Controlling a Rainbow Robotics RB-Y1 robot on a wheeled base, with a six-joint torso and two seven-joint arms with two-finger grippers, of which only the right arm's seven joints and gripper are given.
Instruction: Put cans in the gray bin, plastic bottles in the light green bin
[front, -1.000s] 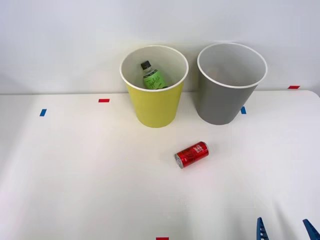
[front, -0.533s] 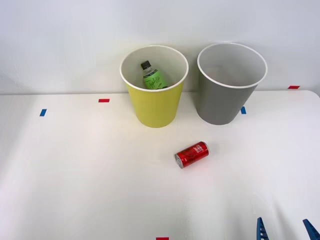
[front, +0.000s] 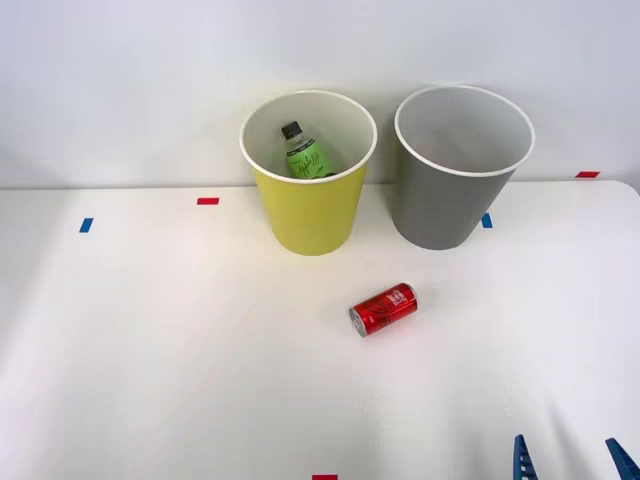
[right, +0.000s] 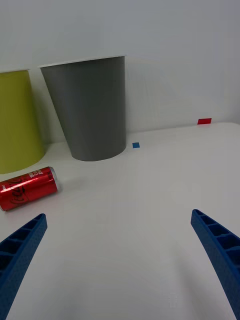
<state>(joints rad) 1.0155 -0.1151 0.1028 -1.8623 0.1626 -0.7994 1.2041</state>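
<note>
Front view: nothing differs from 0.5 s or 1 s ago; can, bins and blue fingertips sit where they were. The red can (front: 384, 309) lies on its side on the white surface (front: 150, 340), in front of the gap between the two bins, silver end toward the near left. The green bin (front: 309, 175) stands upright at the back, w/ the bottle (front: 305, 152) inside it, black cap up, leaning against the inner wall. The gray bin (front: 462, 168) stands just beside it on the right, upright, not touching; what's in it can't be told from this angle. The end effector (front: 568, 460) shows as two blue tips at the near right edge, spread apart, holding nothing, well apart from the can. Small tape marks dot the surface: red tape (front: 207, 201) and blue tape (front: 86, 225) on the left.

Right wrist view: end effector (right: 120, 255) w/ both ribbed fingers (right: 20, 250) wide apart at the corners, empty surface (right: 150, 200) between them. The can (right: 29, 187) lies on its side beyond one finger, in front of the green bin (right: 17, 122). The gray bin (right: 90, 107) stands next to it, near a blue mark (right: 136, 145); its inside is hidden from here.
</note>
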